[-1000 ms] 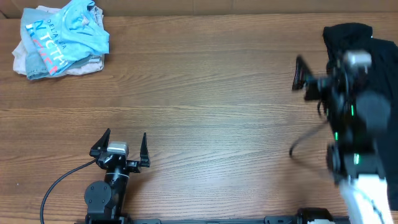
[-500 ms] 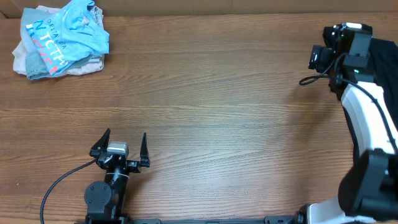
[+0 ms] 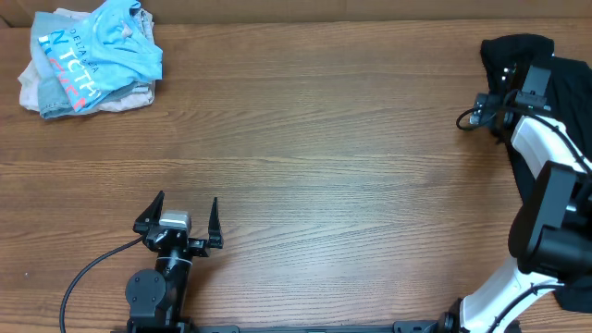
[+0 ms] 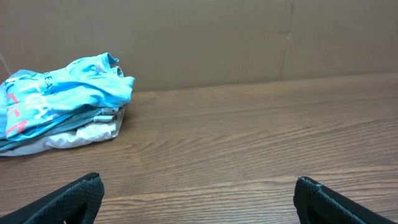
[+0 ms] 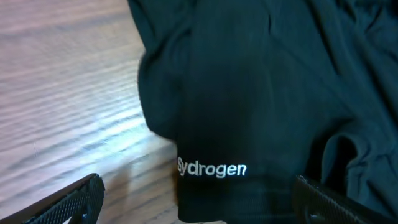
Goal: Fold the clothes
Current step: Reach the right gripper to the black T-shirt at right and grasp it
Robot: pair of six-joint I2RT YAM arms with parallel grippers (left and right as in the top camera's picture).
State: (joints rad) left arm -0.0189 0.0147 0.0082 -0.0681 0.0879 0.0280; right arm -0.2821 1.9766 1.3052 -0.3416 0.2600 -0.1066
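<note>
Overhead: the black clothes (image 3: 523, 48) lie heaped at the far right corner of the wood-grain counter (image 3: 324, 139), with the right claw (image 3: 514, 74) over them. The left claw (image 3: 186, 208) rests by the near edge, spread wide and empty.

Left wrist: a rumpled pale-blue stack (image 4: 62, 99) sits at the far left corner, soft and layered.

Right wrist: the jaws gape, gripping nothing, above creased matte knit with white lettering (image 5: 211, 169). Pinching one hem layer rather than a bunched fold looks wisest.
</note>
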